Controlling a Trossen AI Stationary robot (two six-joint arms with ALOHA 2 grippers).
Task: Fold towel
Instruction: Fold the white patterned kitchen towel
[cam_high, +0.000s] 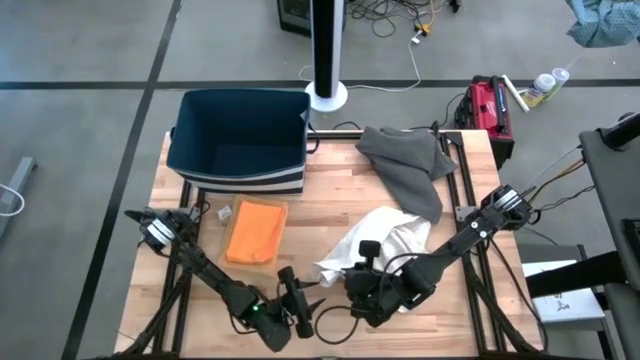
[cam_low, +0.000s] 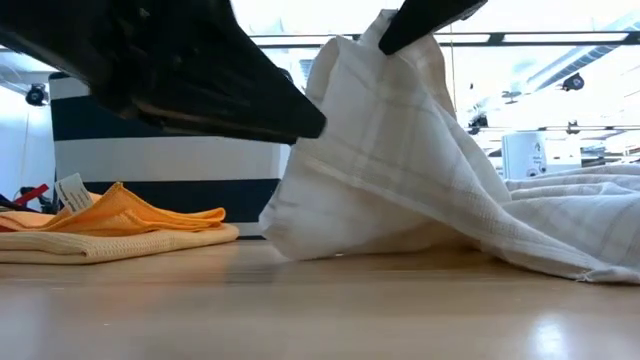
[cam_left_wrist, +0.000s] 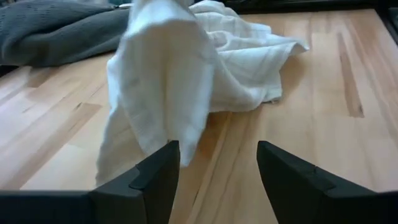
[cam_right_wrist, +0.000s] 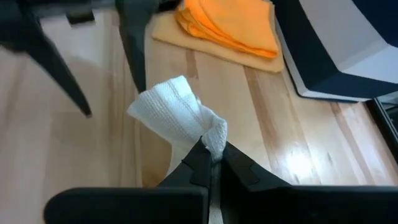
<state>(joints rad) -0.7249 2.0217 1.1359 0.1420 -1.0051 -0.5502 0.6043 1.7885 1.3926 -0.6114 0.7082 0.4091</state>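
Right end effector (cam_right_wrist: 211, 155) pinching raised white towel (cam_high: 385, 240) corner, left end effector (cam_left_wrist: 217, 168) spread alongside.

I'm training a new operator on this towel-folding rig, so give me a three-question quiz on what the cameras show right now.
1. True or false: the right gripper is shut on a corner of the white towel.
2. Which cloth already lies folded beside the navy bin?
A. the grey cloth
B. the orange cloth
C. the white towel
3. Fill in: the left gripper faces the hanging white towel with its fingers ____ and nothing between them.

Key
1. True: the wrist view shows the fingers pinched on the fabric.
2. B. The grey cloth lies crumpled farther along the table.
3. open
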